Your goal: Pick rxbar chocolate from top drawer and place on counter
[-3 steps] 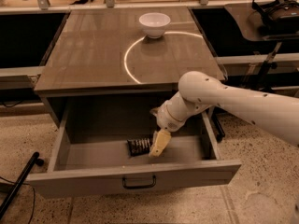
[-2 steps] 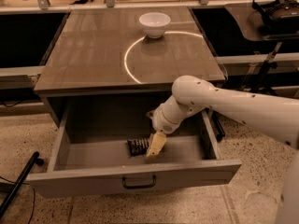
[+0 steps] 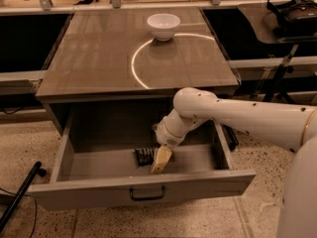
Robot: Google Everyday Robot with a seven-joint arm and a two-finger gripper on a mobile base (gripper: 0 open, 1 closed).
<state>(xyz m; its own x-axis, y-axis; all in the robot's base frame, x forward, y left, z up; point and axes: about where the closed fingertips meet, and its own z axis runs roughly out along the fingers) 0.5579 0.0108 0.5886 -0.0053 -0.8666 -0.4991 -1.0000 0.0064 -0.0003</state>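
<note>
In the camera view, the gripper (image 3: 161, 160) is hanging inside the open drawer (image 3: 99, 195), low over its floor, with its tan tip just beside the right end of the bar (image 3: 144, 156). It is spread wide; whether it is touching the wrapper cannot be told. The bar is lying flat on the drawer floor, near the middle. The grasp seems to be the step in hand, and it is probably calling for a square descent across the bar's narrow width, since a flat wrapper may be sliding off under a glancing push. The lift should be going straight up, clearing the worktop (image 3: 99, 58) edge, and setting down well apart from the bowl (image 3: 163, 25).
</note>
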